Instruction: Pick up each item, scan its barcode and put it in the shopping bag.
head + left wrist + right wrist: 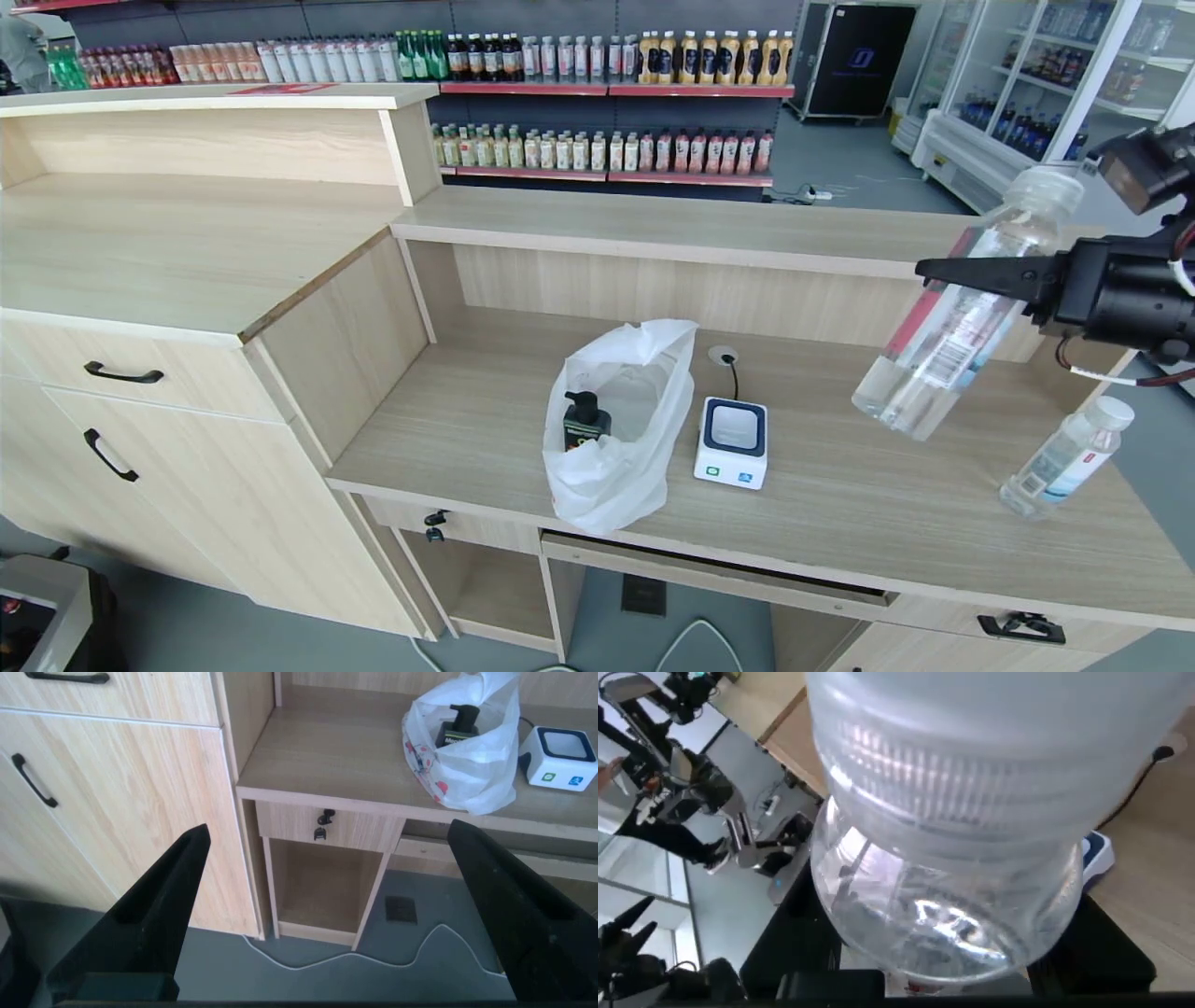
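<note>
Right gripper (966, 277): fingers clamped on a clear water bottle (943, 347), gripping it across the upper body, on the label; the bottle hangs in the air above the right part of the counter (840, 523), touching nothing else.

Orientation of the held bottle: long axis tilted on a diagonal; cap end high and toward the robot's right, base low and toward the robot's left, on the side of the scanner (731, 441); a barcode patch on the label faces the head camera. In the right wrist view the bottle (952, 859) is seen down its length from close by.

Left gripper (329, 829): fingers spread wide apart, nothing between them; it is raised above counter height in front of the counter, over the floor.

Item count:
- Water bottles: two; one held, and a second water bottle (1069, 457) resting on the counter near its right front corner, cap end toward the far right; whether it stands or lies cannot be told.
- Shopping bag (616, 439): one; white plastic, mouth upward, standing just left of the scanner.
- Pump bottle (585, 420): one; dark, upright inside the bag.
- Scanner: one; a white box, window facing up, with a cable (734, 378) running to the rear.
</note>
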Available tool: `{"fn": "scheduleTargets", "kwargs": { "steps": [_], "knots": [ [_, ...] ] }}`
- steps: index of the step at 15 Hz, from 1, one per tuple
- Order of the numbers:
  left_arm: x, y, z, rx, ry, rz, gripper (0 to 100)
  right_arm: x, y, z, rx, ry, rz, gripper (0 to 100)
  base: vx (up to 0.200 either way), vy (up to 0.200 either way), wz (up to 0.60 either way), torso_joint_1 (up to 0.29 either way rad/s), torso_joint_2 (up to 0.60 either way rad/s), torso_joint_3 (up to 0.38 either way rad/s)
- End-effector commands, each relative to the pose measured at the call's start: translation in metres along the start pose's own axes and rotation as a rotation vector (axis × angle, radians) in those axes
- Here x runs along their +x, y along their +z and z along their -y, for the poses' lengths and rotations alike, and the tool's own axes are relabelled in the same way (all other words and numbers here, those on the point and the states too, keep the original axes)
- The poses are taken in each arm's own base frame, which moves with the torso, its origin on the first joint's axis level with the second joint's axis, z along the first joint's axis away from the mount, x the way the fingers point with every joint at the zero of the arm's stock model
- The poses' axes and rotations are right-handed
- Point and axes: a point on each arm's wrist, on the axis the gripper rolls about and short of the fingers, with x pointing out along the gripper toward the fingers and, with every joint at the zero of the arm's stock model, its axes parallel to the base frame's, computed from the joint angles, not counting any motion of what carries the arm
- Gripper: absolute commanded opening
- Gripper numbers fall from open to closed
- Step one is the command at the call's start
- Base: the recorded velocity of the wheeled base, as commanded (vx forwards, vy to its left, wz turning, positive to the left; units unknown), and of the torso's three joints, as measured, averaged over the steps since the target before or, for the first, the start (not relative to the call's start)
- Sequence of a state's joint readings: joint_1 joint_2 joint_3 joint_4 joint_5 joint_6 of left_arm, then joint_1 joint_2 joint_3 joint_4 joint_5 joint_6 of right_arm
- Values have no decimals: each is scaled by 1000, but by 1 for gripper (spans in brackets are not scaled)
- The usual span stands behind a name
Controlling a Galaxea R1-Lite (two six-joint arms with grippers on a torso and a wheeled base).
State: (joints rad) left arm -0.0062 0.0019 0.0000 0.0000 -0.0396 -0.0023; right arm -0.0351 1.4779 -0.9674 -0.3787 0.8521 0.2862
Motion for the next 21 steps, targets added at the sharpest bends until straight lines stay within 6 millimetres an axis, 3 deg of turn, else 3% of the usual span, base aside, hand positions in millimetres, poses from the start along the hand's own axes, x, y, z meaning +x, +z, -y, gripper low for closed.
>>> {"fn": "scheduleTargets", "kwargs": {
  "steps": [1, 6, 8, 11, 21],
  "knots": [
    [0, 0, 0, -1, 0, 0, 100, -25, 12, -63, -75, 105, 33, 0, 0, 0, 0, 0, 0, 0],
    [0, 0, 0, -1, 0, 0, 100, -43, 0, -96, -34, 32, 2, 0, 0, 0, 0, 0, 0, 0],
    [0, 0, 0, -1, 0, 0, 100, -51, -6, -117, -26, 63, -12, 0, 0, 0, 0, 0, 0, 0],
    [0, 0, 0, -1, 0, 0, 100, -57, -8, -131, 32, 84, -4, 0, 0, 0, 0, 0, 0, 0],
    [0, 0, 0, -1, 0, 0, 100, -37, -13, -137, 141, 146, -72, 0, 0, 0, 0, 0, 0, 0]
  ]
}}
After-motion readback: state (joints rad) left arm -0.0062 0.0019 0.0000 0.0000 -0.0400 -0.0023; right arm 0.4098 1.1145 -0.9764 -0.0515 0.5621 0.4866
